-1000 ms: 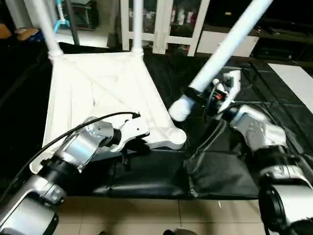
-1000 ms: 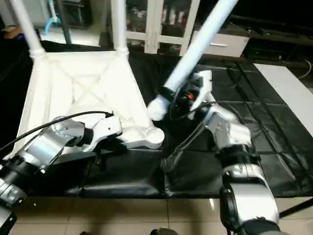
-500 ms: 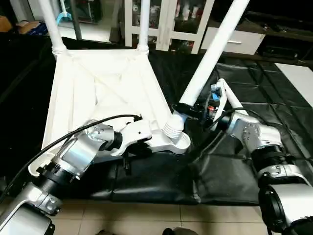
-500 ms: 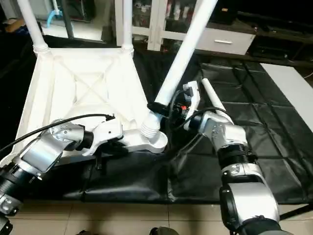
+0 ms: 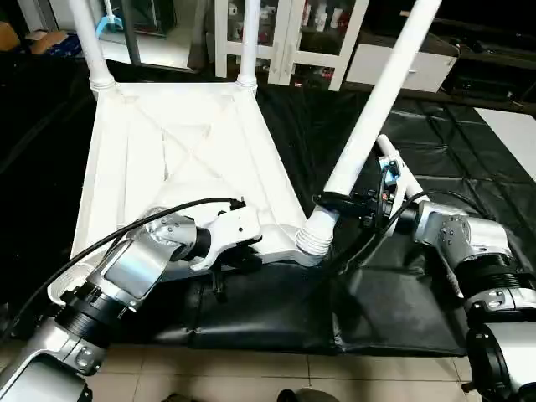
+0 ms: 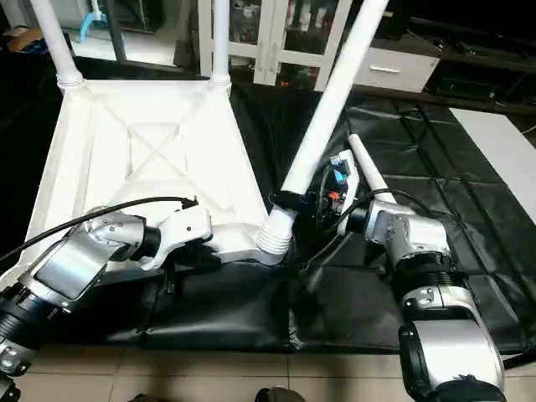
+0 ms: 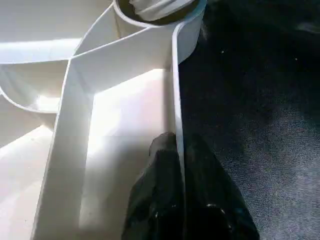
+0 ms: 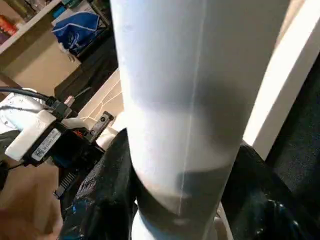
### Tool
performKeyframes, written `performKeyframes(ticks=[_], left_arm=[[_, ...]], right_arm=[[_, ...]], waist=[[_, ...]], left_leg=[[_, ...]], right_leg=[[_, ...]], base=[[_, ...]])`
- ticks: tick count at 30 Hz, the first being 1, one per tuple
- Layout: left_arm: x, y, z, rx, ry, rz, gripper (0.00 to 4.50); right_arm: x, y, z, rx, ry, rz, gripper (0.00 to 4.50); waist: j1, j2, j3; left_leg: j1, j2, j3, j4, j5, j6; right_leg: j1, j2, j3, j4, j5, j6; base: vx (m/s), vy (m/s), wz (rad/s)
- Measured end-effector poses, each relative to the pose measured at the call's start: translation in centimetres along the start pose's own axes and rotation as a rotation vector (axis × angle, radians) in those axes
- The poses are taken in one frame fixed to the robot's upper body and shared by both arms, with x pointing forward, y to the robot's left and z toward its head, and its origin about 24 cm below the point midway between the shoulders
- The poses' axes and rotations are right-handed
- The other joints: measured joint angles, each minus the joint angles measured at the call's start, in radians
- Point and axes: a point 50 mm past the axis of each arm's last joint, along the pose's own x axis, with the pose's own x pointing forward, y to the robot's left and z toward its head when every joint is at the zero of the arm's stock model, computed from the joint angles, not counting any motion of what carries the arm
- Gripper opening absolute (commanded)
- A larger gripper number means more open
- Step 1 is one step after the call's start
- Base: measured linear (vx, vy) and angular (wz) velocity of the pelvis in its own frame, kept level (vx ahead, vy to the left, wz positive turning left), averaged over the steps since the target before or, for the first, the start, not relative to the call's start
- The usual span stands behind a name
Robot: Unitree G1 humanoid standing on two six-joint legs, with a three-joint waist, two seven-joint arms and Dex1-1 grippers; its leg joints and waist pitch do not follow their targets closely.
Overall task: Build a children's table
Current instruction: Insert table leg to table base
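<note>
The tabletop (image 5: pixel 172 159) lies underside up on the black cover (image 5: pixel 394 293). Two legs (image 5: pixel 90 46) stand in its far corner sockets. A third leg (image 5: pixel 373 113) is clamped near its lower end by the right gripper (image 5: pixel 339 201), whose fingers sit on either side of the tube. Its ribbed end (image 5: pixel 314 241) rests at the near right socket (image 7: pixel 155 20), tilted and, by the look of it, not yet fully seated. The left gripper (image 7: pixel 177 150) is closed on the tabletop's near rim (image 7: pixel 175 100), holding it steady. A fourth leg (image 6: pixel 368 176) lies on the cover beside the right arm. Remaining: seat the third leg, then fit the fourth in the near left corner.
</note>
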Motion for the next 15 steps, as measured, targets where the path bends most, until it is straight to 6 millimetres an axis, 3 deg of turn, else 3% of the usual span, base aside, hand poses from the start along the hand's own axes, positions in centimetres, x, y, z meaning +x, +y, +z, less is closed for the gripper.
performKeyframes(ticks=[7, 15], left_arm=[[0.0, -0.2, -0.1, -0.011, 0.000, 0.002, 0.00], [0.0, -0.3, -0.4, -0.030, 0.015, 0.015, 0.00]], right_arm=[[0.6, -0.1, -0.3, -0.069, -0.002, -0.037, 1.84], [1.2, 0.1, -1.1, -0.163, -0.013, -0.061, 1.84]], waist=[[-0.002, -0.002, -0.001], [-0.021, -0.017, -0.011]], left_leg=[[0.000, 0.000, 0.001, -0.001, -0.001, 0.001], [0.002, 0.000, -0.001, -0.001, -0.002, -0.002]], right_leg=[[0.001, -0.001, 0.000, 0.000, -0.002, 0.000], [0.003, -0.001, 0.001, -0.004, -0.006, 0.007]], base=[[0.000, 0.000, 0.00], [0.000, 0.000, 0.00]])
